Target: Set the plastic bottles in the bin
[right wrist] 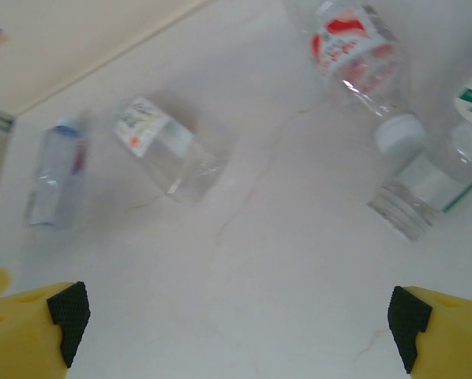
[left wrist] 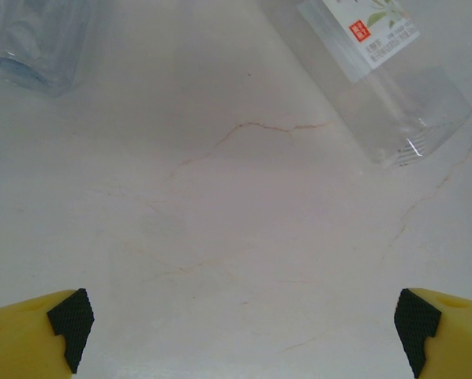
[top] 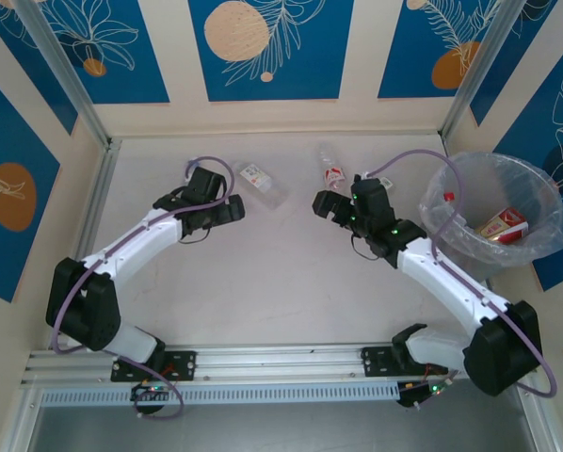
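The left tool (top: 236, 209) is standing wide open, holding and touching nothing, its pads (left wrist: 70, 328) hovering over bare surface (left wrist: 220, 237). The right tool (top: 321, 203) is gaping just as wide and empty, sitting closer to the bin (top: 554, 212) than the left one. The top view is showing the bin with a binned bottle (top: 504, 226) lying inside. A red-label bottle (top: 331, 169) is lying on the surface left of the bin, and a white-label bottle (top: 261, 182) is lying farther from the bin still. The right wrist view is adding a blue bottle (right wrist: 54, 174) beyond the white-label one and a green-label bottle (right wrist: 429, 185) just beside the red-label one. The left wrist view is catching the white-label bottle's clear base close up.
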Tool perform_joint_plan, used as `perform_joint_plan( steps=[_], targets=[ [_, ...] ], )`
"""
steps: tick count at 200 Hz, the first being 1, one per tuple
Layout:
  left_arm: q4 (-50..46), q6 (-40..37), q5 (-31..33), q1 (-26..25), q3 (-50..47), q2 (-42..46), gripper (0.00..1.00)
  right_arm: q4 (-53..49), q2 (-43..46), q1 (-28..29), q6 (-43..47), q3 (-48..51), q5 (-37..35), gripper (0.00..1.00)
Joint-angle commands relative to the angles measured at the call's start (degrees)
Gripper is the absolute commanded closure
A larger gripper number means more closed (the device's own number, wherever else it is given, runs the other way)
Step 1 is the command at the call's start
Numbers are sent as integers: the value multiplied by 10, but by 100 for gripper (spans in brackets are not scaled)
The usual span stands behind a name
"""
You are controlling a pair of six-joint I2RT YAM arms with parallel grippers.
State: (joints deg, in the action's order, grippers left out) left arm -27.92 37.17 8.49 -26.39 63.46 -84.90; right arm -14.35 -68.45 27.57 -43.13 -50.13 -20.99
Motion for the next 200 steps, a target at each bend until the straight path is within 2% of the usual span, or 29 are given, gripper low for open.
perform_joint_plan(
  steps=[1, 23, 43, 58, 134, 182, 200],
  targets=[
    [48, -2, -74, 6, -35, 17, 1, 23, -37, 6, -54, 13, -115, 0],
    [61, -4, -90, 5, -51, 18, 1, 41, -87, -10, -54, 17, -112, 0],
    [51, -6, -76, 5, -56, 20, 1, 38, -133, -36, -52, 7, -89, 7],
    [47, -8, -71, 5, -57, 24, 1, 37, -161, -49, -41, -5, -77, 8],
    [44, -8, -62, 5, -58, 22, 1, 23, -295, -53, -69, -71, -156, 0],
    [34, -11, -52, 5, -63, 27, 1, 41, -330, -68, -67, -76, -142, 7],
    [34, -10, -49, 5, -65, 31, 1, 47, -332, -69, -55, -75, -138, 14]
  ],
)
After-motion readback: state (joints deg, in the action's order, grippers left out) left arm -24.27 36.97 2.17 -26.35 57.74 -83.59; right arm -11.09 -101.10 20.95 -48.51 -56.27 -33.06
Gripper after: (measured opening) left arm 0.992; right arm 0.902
